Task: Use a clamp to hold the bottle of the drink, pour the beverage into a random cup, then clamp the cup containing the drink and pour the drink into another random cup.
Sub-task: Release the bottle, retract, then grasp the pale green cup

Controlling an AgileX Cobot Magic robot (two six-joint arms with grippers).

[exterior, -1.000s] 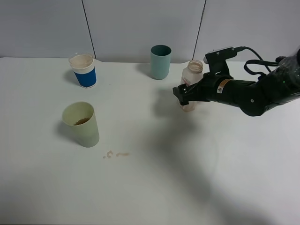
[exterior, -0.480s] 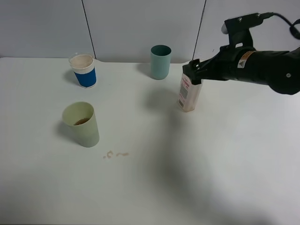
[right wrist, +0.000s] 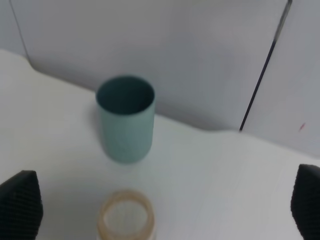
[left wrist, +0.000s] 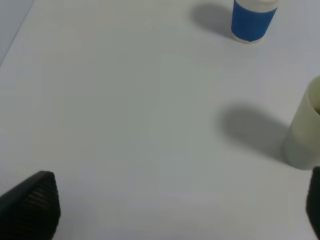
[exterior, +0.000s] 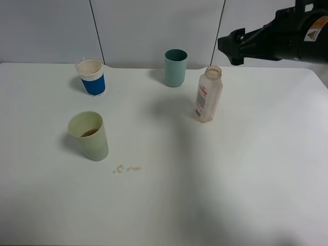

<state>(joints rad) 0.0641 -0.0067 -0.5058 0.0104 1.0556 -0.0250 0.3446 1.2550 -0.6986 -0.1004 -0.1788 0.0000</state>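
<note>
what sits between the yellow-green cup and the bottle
Nothing: the exterior high view shows only bare table between yellow-green cup and bottle; the brown drips lie aside.

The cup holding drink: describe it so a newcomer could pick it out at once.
On the white table, look at the left side of the high view, in front of the short blue-and-white cup. There stands a tall tapered pale yellow-green plastic cup, small brown spilled drops beside it. No other cup is yellow-green, and brown liquid shows inside it.
</note>
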